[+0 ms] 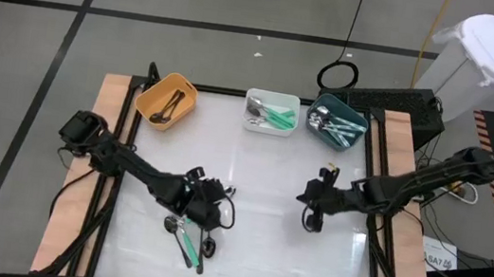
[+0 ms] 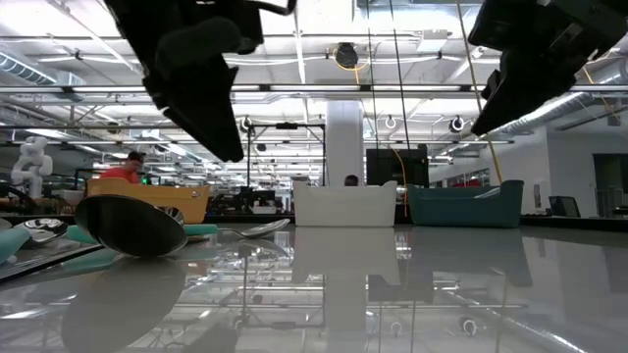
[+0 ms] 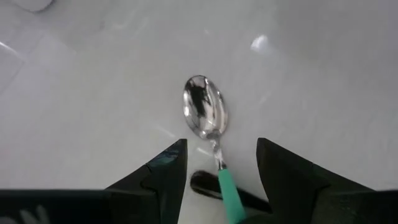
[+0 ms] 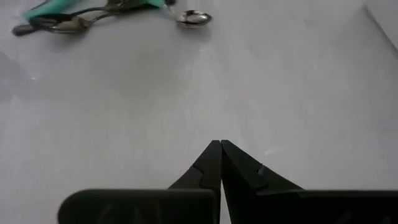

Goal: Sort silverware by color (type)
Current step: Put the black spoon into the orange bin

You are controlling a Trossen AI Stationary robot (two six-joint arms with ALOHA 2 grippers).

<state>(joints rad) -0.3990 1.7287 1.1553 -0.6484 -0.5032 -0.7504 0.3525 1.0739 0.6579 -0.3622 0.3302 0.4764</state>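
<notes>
High view: orange bin (image 1: 167, 99), white bin (image 1: 272, 111), teal bin (image 1: 337, 123) at 12 o'clock hold spoons; few left at 7 o'clock | Left wrist: left tool (image 3: 221, 169) spread over green-handled spoon (image 3: 207, 118) | Right wrist: right tool (image 4: 220, 153) pressed together, empty, idle.

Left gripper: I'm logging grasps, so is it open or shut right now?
Open. The left gripper has its fingers apart, straddling a mint-handled spoon lying on the table, not clamped.
</notes>
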